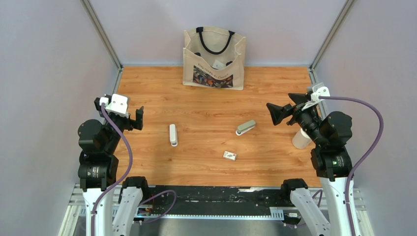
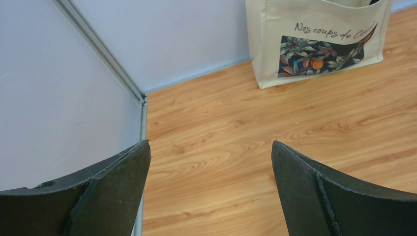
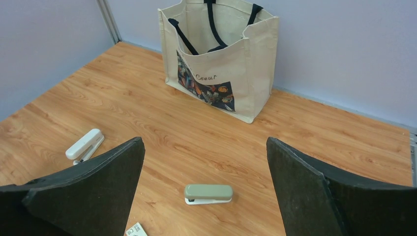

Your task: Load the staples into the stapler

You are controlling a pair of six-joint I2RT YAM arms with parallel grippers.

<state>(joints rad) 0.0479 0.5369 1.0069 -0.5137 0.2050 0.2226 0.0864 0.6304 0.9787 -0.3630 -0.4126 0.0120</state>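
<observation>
A white stapler [image 1: 173,134] [image 3: 84,145] lies left of the table's middle. A grey-green stapler [image 1: 246,128] [image 3: 208,193] lies right of the middle on its white base. A small printed box [image 1: 229,155] [image 3: 135,230] sits nearer the front, between them. No loose staples show in any view. My left gripper [image 1: 134,119] [image 2: 210,143] hovers open at the left edge, over bare wood. My right gripper [image 1: 276,114] [image 3: 204,139] hangs open at the right, above and beyond the grey-green stapler, with nothing between its fingers.
A cream tote bag [image 1: 214,59] [image 2: 319,44] [image 3: 221,64] with black handles stands upright at the back centre. A white cylinder [image 1: 301,139] stands by the right arm. Pale walls and metal posts enclose the wooden table [image 1: 206,98] on three sides.
</observation>
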